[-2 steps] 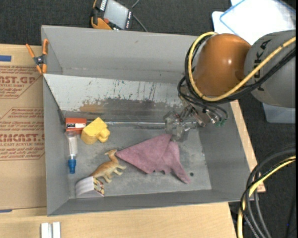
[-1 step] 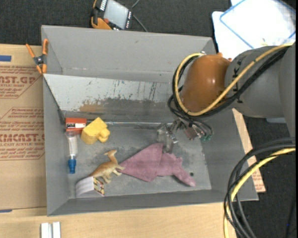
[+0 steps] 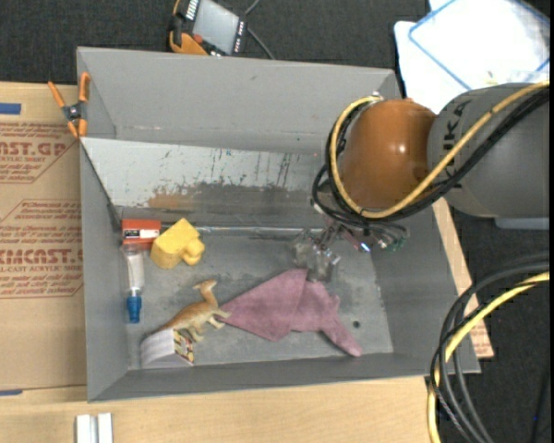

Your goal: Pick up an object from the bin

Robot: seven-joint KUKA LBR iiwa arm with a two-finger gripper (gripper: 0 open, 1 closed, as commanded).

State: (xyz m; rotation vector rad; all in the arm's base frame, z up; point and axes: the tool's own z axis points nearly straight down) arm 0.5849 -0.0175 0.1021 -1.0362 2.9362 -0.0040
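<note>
Gripper [image 3: 319,258] rests against the raised upper tip of the mauve cloth [image 3: 282,314], toward the bin's [image 3: 212,90] right wall; its state cannot be determined.

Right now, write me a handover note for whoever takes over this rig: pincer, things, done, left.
Pincer: down at the upper edge of the mauve cloth, right of middle in the bin; grip cannot be confirmed.
Things: tan toy dinosaur at the cloth's left end; yellow block, orange box and blue-tipped tube near the left wall.
Done: nothing lifted yet.
Left: grasp one thing and raise it out.
</note>
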